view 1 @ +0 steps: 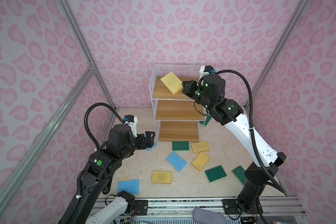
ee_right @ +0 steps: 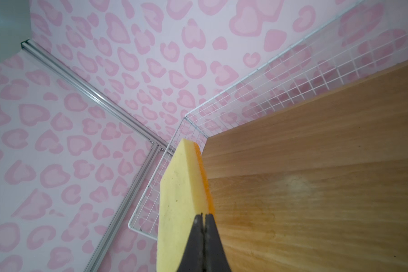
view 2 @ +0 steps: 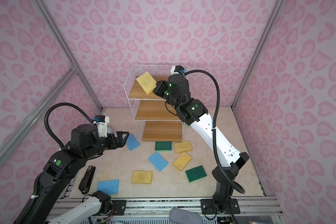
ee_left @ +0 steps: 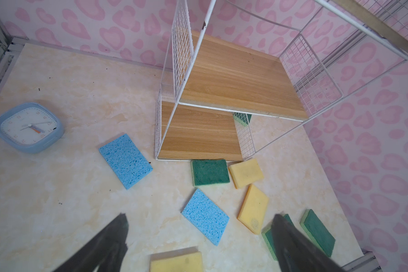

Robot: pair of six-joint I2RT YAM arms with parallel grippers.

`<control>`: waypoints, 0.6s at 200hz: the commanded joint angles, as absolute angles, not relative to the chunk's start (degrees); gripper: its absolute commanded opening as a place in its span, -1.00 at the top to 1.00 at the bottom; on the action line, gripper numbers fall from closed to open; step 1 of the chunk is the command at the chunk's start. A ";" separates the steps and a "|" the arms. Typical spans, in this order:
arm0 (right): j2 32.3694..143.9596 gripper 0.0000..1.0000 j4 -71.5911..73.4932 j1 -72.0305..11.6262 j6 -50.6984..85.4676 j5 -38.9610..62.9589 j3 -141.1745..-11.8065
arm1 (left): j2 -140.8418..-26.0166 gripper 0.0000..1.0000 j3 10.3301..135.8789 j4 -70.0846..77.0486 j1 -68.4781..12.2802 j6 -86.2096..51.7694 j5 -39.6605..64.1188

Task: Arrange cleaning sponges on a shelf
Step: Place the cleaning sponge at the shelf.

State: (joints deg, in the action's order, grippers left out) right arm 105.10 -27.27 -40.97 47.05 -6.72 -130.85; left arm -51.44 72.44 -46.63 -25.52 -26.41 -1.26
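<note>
Pink heart-print walls enclose a pale marbled table (view 1: 144,164). At the left, the left gripper (view 2: 125,138) hangs above the table near a blue sponge (view 2: 132,141), whose long axis runs diagonally. Its fingers (ee_left: 113,237) stand wide apart and hold nothing. The loose sponges (view 1: 176,161) lie flat across the table in front of and beside the shelf (view 1: 179,110), with their long axes at mixed angles. The shelf stands at the back centre.

Over its top board, the yellow sponge (view 1: 172,82) is tilted with its broad face up. Its long axis runs from back left to front right. The right gripper (view 1: 183,86) reaches in from the right. Its fingers (ee_right: 191,247) are pressed together on the sponge's near end. Whether the sponge's lower edge touches the board cannot be told.
</note>
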 commanded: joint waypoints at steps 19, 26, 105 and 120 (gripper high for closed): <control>112.72 1.00 -29.69 -41.14 49.44 -14.18 -139.20 | -52.62 -0.92 73.93 -45.54 -25.42 -24.83 0.92; 114.30 1.00 -30.49 -41.26 49.27 -14.50 -141.04 | -52.71 -0.92 74.07 -45.61 -25.40 -24.66 0.94; 119.88 0.53 -29.99 -42.82 48.27 -10.95 -145.24 | -53.88 -0.92 72.84 -44.65 -24.57 -23.91 3.14; 119.64 0.34 -29.56 -43.51 47.04 -10.73 -145.26 | -53.93 -0.92 72.87 -44.71 -24.46 -23.82 3.34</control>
